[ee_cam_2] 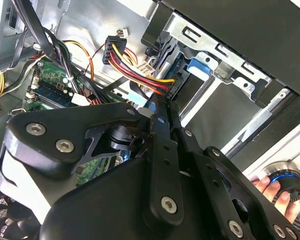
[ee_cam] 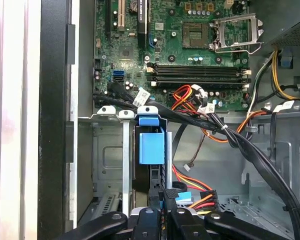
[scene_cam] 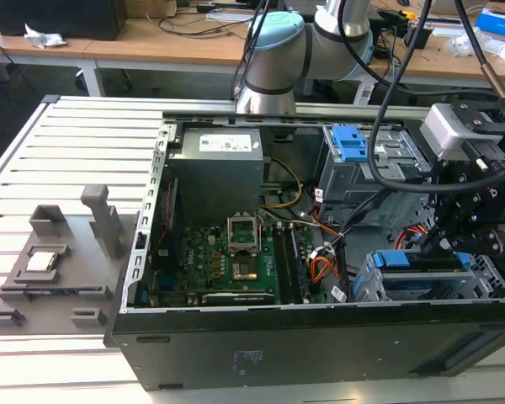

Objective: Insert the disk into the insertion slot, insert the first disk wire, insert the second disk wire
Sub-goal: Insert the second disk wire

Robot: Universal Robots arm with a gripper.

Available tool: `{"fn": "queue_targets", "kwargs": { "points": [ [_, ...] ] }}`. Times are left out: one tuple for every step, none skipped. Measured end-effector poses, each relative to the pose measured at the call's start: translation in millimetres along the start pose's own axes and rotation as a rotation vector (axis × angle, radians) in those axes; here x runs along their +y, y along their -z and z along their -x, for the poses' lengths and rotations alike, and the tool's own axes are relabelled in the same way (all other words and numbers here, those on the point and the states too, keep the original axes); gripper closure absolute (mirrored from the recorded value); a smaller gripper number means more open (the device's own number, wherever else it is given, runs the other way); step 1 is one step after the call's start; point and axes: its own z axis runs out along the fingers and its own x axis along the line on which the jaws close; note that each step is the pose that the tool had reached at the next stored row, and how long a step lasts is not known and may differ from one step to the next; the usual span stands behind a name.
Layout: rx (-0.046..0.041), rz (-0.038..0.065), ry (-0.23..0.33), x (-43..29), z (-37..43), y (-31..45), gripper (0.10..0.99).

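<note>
The table (scene_cam: 34,143) is a pale metal top made of long parallel slats, seen also in the first wrist view (ee_cam: 10,100). An open black computer case (scene_cam: 278,349) lies on it. Beside that, toward the exterior view's left, sits a grey plastic holder (scene_cam: 76,290) with upright posts (scene_cam: 105,219) and a small square chip (scene_cam: 42,261).

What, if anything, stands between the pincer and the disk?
The wire plug held in the pincer's tips. In the first wrist view the pincer is right at the end of the disk, which sits in the insertion slot; the red and yellow wires run to the plug.
</note>
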Motion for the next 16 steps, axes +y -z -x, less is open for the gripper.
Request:
{"fn": "queue_targets", "kwargs": {
  "points": [
    [0.0001,0.000,0.000,-0.1,0.0,0.0,0.933],
    [0.0001,0.000,0.000,-0.2,0.1,0.1,0.933],
    [-0.0002,0.000,0.000,-0.1,0.2,0.3,0.933],
    [-0.0004,0.000,0.000,-0.1,0.2,0.6,0.933],
    [-0.0002,0.000,0.000,-0.2,0.2,1.0,0.933],
    [0.0001,-0.001,0.000,-0.1,0.2,1.2,0.933],
    [-0.0002,-0.001,0.000,0.0,0.2,1.2,0.933],
    [-0.0009,-0.001,0.000,0.1,0.2,1.2,0.933],
    [-0.0040,-0.001,0.000,0.2,0.2,0.8,0.933],
    [-0.0053,-0.001,0.001,0.2,0.2,0.4,0.933],
    [-0.0064,-0.001,0.001,0.2,0.1,0.1,0.933],
    [-0.0072,-0.001,0.001,0.3,0.1,-0.4,0.933],
    [-0.0072,-0.001,0.001,0.3,0.1,-0.4,0.933],
    [-0.0071,-0.001,0.001,0.3,0.1,-0.5,0.933],
    [-0.0073,-0.001,0.001,0.5,0.1,-0.6,0.933],
    [-0.0077,-0.001,0.001,0.5,0.1,-0.7,0.933]
  ]
}}
